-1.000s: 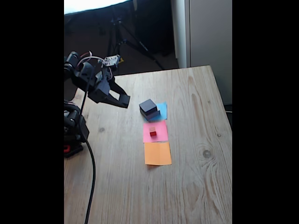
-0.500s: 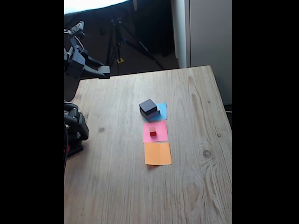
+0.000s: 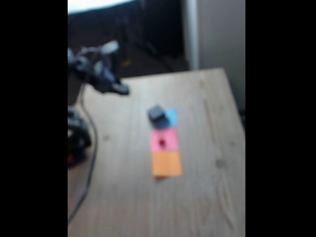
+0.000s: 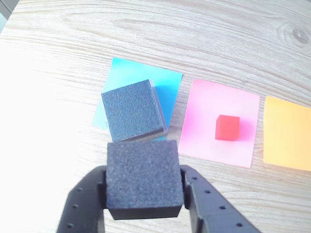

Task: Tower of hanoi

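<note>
Wrist view, w/ the pink paper square [image 4: 209, 141] as ref. Left of pink: blue paper square [image 4: 167, 82] carrying a single dark block [image 4: 132, 110], its grey side face showing. Below-left of pink: gripper [image 4: 143, 187] clamped on a dark block [image 4: 141, 170], fingers pressed to both side faces, block level and apart from the one on blue; prob. mid-transfer, destination unclear. Centred on pink: tiny red cube [image 4: 227, 127], parked alone as smallest piece. Right of pink: orange paper square [image 4: 287, 133], likely the free peg. Fixed view too blurred for jaws; arm [image 3: 94, 66] raised, well up-left of pink, over the table [image 3: 207, 197] corner
</note>
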Controlling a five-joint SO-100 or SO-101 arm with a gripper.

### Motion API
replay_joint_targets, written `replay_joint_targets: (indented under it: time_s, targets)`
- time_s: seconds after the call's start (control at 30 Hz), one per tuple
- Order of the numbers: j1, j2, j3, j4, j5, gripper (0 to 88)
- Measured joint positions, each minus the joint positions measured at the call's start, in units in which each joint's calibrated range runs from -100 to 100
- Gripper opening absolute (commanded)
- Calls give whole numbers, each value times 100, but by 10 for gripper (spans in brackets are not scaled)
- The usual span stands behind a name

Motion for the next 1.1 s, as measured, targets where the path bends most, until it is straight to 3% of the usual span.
replay_joint_targets:
  time_s: [0.27,0.57,0.8,1.1]
  targets:
    - [-248,154,2173,-2778,608,41]
    - [-310,915,3329,-5172,1024,46]
    - [-279,1770,3720,-6589,1319,51]
    - [-289,2266,3885,-7446,1389,62]
